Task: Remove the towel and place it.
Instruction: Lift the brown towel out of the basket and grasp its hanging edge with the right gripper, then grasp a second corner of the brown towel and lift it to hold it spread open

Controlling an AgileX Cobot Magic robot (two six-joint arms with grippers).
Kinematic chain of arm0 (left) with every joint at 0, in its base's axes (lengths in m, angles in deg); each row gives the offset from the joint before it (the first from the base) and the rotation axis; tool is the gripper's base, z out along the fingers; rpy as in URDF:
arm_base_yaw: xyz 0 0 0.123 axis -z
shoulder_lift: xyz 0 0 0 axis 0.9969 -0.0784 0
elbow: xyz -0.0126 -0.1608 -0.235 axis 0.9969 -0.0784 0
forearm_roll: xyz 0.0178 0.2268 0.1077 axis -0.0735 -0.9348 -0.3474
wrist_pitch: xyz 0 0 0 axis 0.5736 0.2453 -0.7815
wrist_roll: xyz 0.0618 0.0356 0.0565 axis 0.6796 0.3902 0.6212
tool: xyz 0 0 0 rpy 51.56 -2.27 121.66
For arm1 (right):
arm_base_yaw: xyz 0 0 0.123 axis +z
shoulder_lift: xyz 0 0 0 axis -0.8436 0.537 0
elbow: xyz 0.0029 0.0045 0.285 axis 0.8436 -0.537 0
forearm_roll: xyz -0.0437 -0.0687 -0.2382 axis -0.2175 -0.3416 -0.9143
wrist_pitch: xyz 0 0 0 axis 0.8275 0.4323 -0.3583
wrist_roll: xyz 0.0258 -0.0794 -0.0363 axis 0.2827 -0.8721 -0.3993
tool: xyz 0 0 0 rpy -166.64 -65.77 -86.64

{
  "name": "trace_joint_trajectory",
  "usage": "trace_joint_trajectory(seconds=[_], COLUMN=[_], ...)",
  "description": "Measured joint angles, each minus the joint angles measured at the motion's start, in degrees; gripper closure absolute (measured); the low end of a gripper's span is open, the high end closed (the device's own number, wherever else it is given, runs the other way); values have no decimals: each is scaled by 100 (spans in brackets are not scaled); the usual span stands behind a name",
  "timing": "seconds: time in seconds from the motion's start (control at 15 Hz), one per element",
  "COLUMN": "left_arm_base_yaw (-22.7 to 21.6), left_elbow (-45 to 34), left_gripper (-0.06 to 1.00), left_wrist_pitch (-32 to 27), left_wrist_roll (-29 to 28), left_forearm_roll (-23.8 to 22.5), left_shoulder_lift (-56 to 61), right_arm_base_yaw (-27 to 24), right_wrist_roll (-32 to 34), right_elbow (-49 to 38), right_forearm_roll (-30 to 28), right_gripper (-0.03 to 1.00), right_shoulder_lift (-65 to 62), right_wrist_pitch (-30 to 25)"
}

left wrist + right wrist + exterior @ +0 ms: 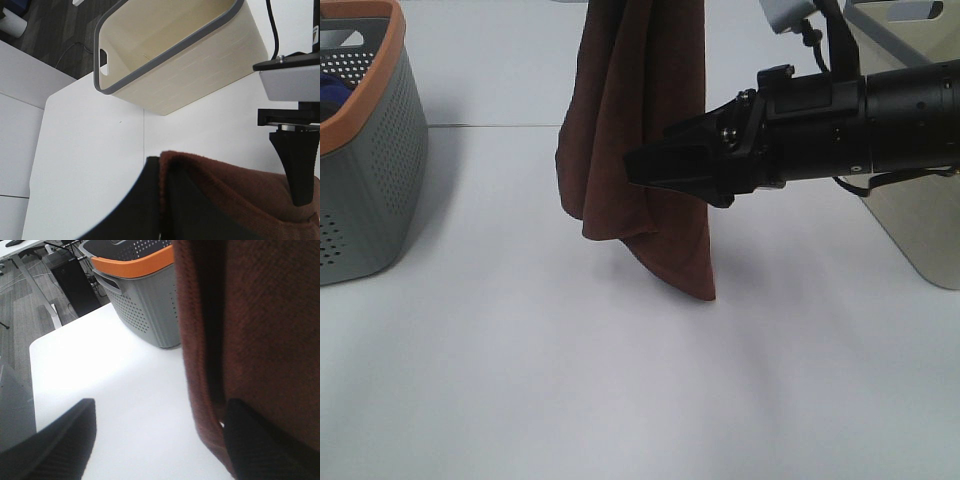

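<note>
The dark reddish-brown towel [635, 120] hangs in folds from above the top edge of the exterior high view, its lowest corner close over the white table [620, 400]. My left gripper [162, 200] is shut on the towel's top [235, 195]; it is out of the exterior view. My right gripper [645, 160] reaches in level from the right, open, its tips at the towel's right side. In the right wrist view the towel's edge [200, 365] hangs between the spread fingers of the right gripper [160, 410], close to one finger [260, 440]. No white tag shows.
A grey perforated basket with an orange rim [365, 170] stands at the left with a blue item [330, 95] inside; it also shows in the right wrist view [145, 305]. A cream bin with a grey rim [910, 200] stands at the right, seen too from the left wrist [200, 70].
</note>
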Motion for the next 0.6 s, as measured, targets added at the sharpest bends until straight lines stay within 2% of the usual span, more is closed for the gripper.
trace_joint_trajectory(seconds=[0.27,0.6], left_arm_base_yaw=[0,0], left_elbow=[0,0], left_gripper=[94,94], left_wrist_pitch=[0,-6], left_wrist_roll=[0,-109], left_forearm_roll=[-6,-23], left_shoulder_lift=[0,0], right_arm_base_yaw=[0,0], right_wrist_roll=[252,-52], right_elbow=[6,52], right_forearm_roll=[0,0], right_gripper=[34,34], right_shoulder_lift=[-63,327], right_wrist_pitch=[-338,23])
